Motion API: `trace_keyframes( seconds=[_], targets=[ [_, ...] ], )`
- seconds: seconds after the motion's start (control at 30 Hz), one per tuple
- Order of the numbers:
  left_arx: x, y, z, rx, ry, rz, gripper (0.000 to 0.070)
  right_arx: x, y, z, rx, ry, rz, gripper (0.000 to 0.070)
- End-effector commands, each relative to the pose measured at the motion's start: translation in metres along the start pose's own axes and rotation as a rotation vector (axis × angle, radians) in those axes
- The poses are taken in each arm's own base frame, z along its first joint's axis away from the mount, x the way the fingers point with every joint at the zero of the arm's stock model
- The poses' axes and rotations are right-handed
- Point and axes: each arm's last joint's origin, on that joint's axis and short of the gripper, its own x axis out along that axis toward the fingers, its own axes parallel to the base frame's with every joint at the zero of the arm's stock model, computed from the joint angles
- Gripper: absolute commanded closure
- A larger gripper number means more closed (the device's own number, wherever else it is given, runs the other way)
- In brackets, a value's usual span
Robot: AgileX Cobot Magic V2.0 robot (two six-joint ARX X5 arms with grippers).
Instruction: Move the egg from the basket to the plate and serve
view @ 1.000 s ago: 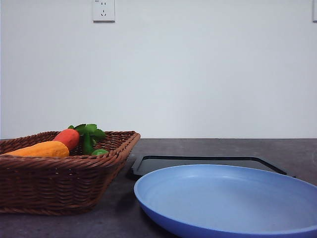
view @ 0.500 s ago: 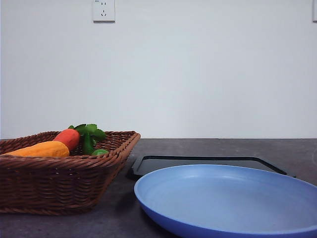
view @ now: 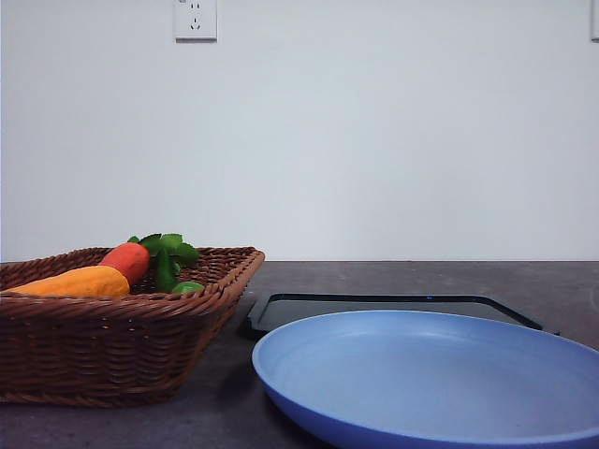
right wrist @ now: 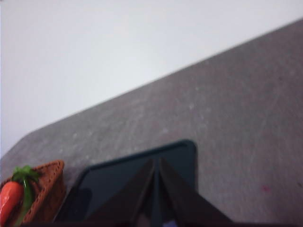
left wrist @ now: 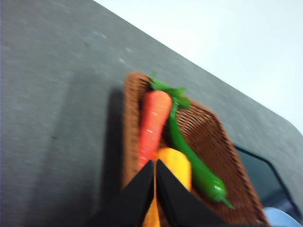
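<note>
L gripper (left wrist: 155,189) pinched together, empty, over the basket (left wrist: 208,137) w/ toy veg; no egg in view. R gripper (right wrist: 155,189) also together, above black tray (right wrist: 128,177). L arm's nearer.

light: bright, even | shadows: soft | wrist views: blurred | front: sharp

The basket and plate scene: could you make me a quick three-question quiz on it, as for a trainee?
1. True or false: the plate holds an egg.
2. What lies directly behind the plate in the front view? A) black tray B) basket C) wall socket
3. Fill in: in the left wrist view, a long green ____ lies beside the carrot.

Key: 1 false, the plate is bare. 2 A. 3 pepper.
</note>
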Motion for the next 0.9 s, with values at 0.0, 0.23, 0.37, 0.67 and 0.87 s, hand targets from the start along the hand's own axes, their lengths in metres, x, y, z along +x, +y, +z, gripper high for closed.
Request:
trace_keyframes(
  seconds=[0.0,0.23,0.37,0.67,0.87],
  targets=[
    [-0.003,-0.009,0.011,0.016,-0.001,-0.037,0.07,-0.002,0.003,0.006,0.022,0.027,-0.017,0.07],
    [0.003,-0.026,0.039,0.06,0.143,-0.051,0.07,0.002,0.015,0.029,-0.04,0.139,-0.061,0.07],
    [0.015,-0.036,0.057,0.086,0.253,-0.101,0.07,0.011,0.02,0.039,-0.108,0.193,-0.055,0.07],
    [0.05,-0.054,0.084,0.166,0.556,-0.152,0.07,0.039,0.022,0.046,-0.095,0.525,0.017,0.07],
    [0.069,-0.066,0.084,0.182,0.689,-0.211,0.068,0.059,0.016,0.036,-0.023,0.79,0.06,0.07]
  ],
)
